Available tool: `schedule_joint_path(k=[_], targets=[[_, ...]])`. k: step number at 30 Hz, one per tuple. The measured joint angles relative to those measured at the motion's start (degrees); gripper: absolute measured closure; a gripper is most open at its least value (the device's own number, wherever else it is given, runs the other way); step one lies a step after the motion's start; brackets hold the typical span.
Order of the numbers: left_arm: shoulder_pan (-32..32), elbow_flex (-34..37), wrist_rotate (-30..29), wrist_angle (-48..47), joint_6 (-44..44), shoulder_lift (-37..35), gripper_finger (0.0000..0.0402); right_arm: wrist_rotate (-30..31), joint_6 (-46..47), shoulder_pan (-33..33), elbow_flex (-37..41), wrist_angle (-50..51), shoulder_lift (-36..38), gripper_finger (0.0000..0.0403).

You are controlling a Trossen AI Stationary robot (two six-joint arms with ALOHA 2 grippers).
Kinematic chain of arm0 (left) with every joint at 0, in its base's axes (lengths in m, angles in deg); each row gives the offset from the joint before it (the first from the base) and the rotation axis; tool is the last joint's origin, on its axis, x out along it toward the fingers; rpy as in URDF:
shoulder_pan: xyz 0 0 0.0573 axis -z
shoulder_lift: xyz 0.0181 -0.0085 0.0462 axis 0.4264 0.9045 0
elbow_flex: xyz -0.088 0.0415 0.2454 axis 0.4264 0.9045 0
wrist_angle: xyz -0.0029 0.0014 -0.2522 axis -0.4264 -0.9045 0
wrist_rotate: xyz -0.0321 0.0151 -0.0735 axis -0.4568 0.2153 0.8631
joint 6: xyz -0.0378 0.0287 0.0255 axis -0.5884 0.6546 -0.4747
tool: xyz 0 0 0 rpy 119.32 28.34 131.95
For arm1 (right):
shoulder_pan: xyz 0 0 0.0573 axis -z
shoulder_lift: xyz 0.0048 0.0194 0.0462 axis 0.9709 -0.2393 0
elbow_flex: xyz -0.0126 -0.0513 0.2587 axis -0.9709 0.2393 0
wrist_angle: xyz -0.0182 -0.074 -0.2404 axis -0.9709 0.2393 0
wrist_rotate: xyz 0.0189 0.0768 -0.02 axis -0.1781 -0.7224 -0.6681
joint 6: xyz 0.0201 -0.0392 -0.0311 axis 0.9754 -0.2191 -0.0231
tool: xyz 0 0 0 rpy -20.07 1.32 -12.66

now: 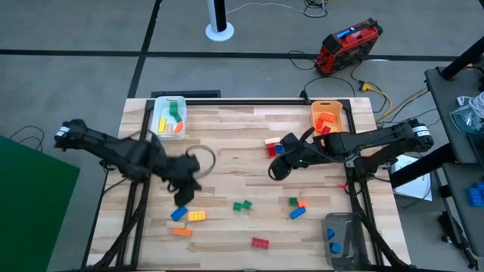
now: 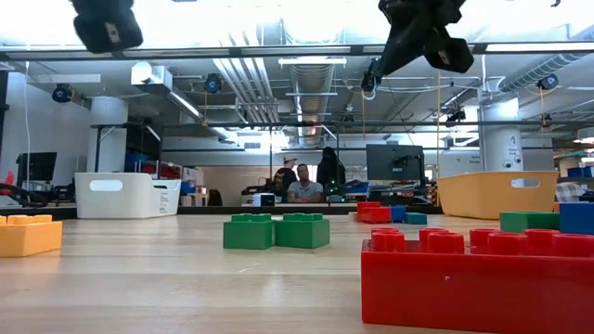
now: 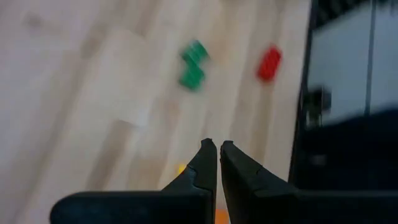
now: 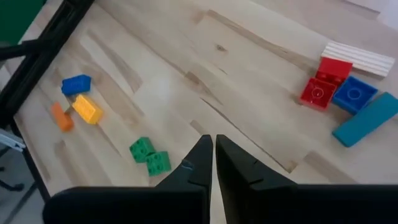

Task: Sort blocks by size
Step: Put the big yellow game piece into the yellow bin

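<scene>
Trouble maybe: left gripper (image 3: 217, 148) and right gripper (image 4: 214, 142) both hang pinched closed and empty, so they'd shove small studded plastic blocks (image 1: 242, 205) unless reopened.

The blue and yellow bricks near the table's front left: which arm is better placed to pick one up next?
Probably the left. Its claw hangs just above the blue brick and yellow brick, shut and empty. The right claw is across the table, near the red and blue cluster.

Overhead, table-level and two wrist views all share the green blocks (image 1: 242, 205), perhaps blurred in one.
</scene>
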Motion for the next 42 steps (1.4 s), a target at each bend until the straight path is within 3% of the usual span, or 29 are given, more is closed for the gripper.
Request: schedule_joint_path(k=[5,9,19,35,42], targets=[[8.12,0.00,-1.65,-0.20,0.12,5.84,0.0400,0.01,-2.18,0.02,0.01,0.12,-0.12,0.0390],[11.06,0.07,-2.65,-0.28,0.09,10.66,0.0395,0.01,-2.61,0.00,0.04,0.15,-0.13,0.0390],[13.62,1.74,-3.92,1.59,-1.06,19.53,0.0349,0.03,-3.70,0.00,0.04,0.42,-0.15,0.0390],[15.48,2.38,-4.26,1.94,-0.84,26.34,0.0227,0.01,-4.45,-0.02,0.10,0.90,-0.19,0.0390],[16.10,2.47,-4.35,2.98,-0.84,30.43,0.0205,0.01,-4.25,-0.02,0.13,2.08,-0.22,0.0390]])
